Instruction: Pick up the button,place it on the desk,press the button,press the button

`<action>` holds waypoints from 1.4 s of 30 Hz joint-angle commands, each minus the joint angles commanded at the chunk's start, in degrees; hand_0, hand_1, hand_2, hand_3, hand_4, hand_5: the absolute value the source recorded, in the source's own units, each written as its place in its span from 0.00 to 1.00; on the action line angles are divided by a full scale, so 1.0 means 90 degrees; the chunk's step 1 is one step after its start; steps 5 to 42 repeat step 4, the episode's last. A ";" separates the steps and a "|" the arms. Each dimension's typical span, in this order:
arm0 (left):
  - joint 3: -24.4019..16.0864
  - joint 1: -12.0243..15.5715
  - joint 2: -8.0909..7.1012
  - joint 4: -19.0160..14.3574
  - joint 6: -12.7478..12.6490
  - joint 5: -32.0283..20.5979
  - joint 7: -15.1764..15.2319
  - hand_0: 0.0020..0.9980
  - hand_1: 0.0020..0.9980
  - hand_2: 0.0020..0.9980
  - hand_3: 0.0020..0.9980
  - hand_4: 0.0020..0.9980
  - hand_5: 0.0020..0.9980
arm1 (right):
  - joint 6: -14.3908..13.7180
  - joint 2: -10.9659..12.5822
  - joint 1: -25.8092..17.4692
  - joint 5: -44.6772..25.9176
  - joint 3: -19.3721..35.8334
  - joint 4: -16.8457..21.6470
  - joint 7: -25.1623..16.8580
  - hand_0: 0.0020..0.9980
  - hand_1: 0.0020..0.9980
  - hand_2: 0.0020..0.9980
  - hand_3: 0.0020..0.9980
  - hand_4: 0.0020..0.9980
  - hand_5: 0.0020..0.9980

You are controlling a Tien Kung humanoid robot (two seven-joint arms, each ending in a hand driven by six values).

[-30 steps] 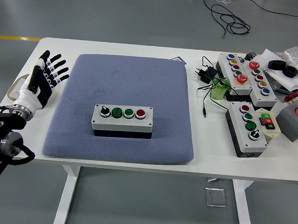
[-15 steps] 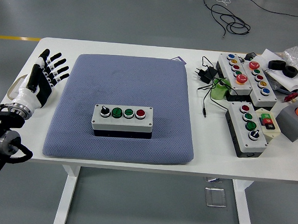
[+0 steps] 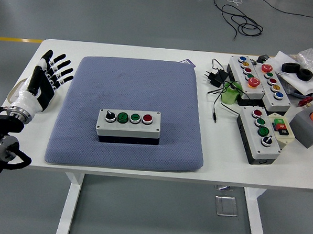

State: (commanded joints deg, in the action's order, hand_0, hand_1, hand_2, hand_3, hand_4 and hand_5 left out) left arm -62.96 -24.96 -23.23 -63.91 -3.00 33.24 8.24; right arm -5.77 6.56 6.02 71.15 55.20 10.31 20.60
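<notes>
1. One grey rectangular button box (image 3: 129, 125) with a black knob, two green buttons and a red button sits on the blue-grey square cushion (image 3: 128, 113).
2. Left black-and-white hand (image 3: 43, 83) rests beside the cushion, fingers spread, holding nothing.

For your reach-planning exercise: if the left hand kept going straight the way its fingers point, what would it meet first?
Probably nothing: the left hand points up and right, passing above the pad's far-left part. Depth is unclear.
</notes>
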 joint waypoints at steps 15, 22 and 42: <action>-0.0054 0.0027 -0.0041 -0.0032 0.0007 0.0046 0.0006 0.81 0.86 0.88 0.88 0.68 1.00 | 0.0000 -0.0003 0.0017 0.0036 0.0028 0.0000 -0.0002 0.63 0.55 0.62 0.57 0.31 0.24; -0.0054 0.0027 -0.0041 -0.0032 0.0007 0.0046 0.0006 0.81 0.86 0.88 0.88 0.68 1.00 | 0.0000 -0.0003 0.0017 0.0036 0.0028 0.0000 -0.0002 0.63 0.55 0.62 0.57 0.31 0.24; -0.0054 0.0027 -0.0041 -0.0032 0.0007 0.0046 0.0006 0.81 0.86 0.88 0.88 0.68 1.00 | 0.0000 -0.0003 0.0017 0.0036 0.0028 0.0000 -0.0002 0.63 0.55 0.62 0.57 0.31 0.24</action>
